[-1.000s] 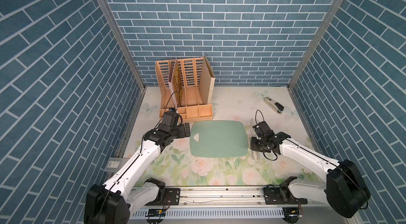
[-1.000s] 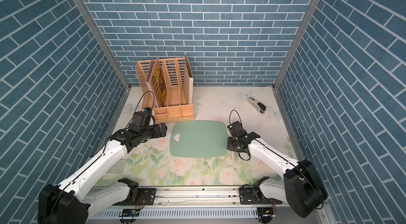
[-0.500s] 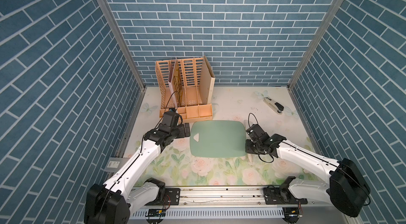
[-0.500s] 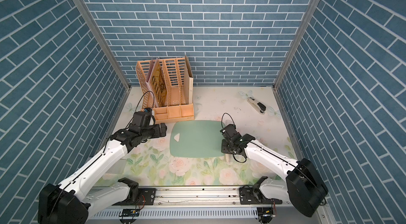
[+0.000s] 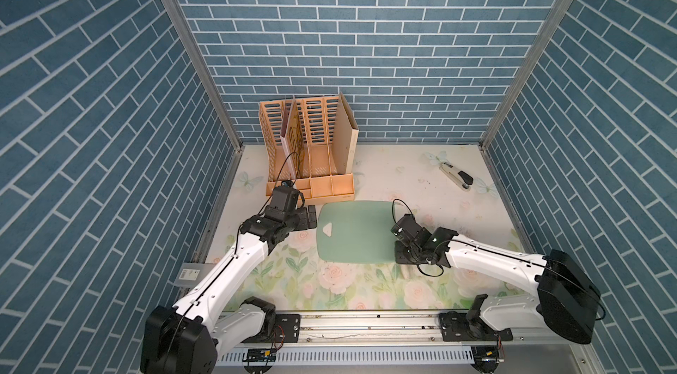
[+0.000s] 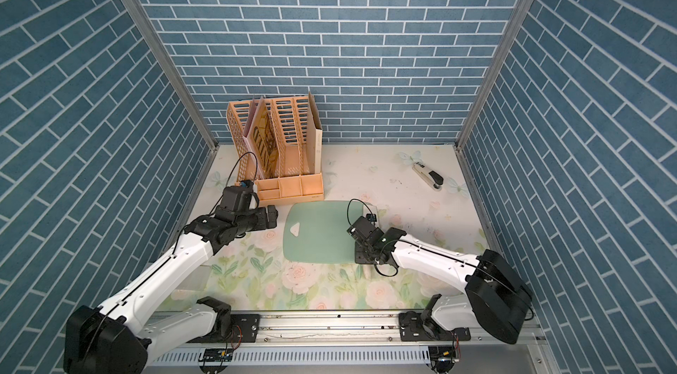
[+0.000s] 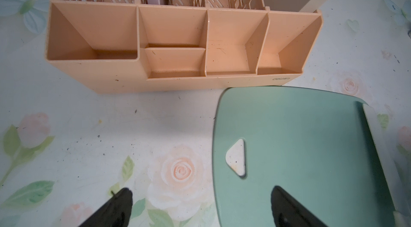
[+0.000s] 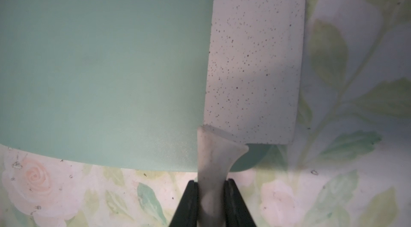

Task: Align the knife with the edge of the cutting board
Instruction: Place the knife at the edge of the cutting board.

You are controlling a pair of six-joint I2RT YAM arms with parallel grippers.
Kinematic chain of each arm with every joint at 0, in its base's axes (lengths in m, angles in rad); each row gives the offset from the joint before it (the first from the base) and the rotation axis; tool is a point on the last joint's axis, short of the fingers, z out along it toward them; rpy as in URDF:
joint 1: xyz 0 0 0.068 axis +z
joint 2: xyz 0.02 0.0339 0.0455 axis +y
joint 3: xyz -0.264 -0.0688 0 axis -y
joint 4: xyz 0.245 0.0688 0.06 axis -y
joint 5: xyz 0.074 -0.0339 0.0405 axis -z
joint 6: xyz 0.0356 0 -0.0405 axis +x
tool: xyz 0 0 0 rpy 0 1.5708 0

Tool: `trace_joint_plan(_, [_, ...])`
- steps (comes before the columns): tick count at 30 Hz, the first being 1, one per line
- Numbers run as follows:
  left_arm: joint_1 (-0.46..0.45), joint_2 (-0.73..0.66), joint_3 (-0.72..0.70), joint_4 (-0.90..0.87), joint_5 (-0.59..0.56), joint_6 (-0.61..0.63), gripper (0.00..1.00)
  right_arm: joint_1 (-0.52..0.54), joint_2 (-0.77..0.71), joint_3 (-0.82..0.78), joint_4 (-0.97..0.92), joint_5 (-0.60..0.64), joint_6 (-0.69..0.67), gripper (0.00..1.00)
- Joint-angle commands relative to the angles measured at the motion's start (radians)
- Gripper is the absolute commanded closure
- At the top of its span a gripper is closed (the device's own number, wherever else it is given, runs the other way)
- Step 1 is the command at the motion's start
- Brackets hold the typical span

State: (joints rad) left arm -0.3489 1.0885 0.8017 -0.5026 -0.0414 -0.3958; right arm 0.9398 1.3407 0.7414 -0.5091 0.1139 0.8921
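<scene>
My right gripper (image 8: 211,184) squeezes the thin handle of the knife (image 8: 253,59). The knife's wide, speckled blade lies along one short side of the green cutting board (image 8: 100,59), the side far from the little hole (image 7: 236,161). Part of the blade is on the board and part sticks out over the flowery mat (image 8: 355,103). It runs almost along the edge, a bit tilted. My left gripper (image 7: 200,190) is spread wide by the hole end, holding nothing. The peach file organizer (image 7: 115,76) stands just beside the board's far long side.
</scene>
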Motion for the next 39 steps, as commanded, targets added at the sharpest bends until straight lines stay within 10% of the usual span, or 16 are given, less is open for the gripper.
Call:
trace_joint_plan(1, [0.005,0.007,-0.015,-0.003,-0.015,-0.005,0.0,0.023,0.022,-0.014,0.033,0.006,0.06,1.0])
trace_joint_plan(39, [0.005,0.06,0.001,-0.034,-0.064,-0.015,0.0,0.134,0.061,-0.054,0.019,0.081,0.152,1.0])
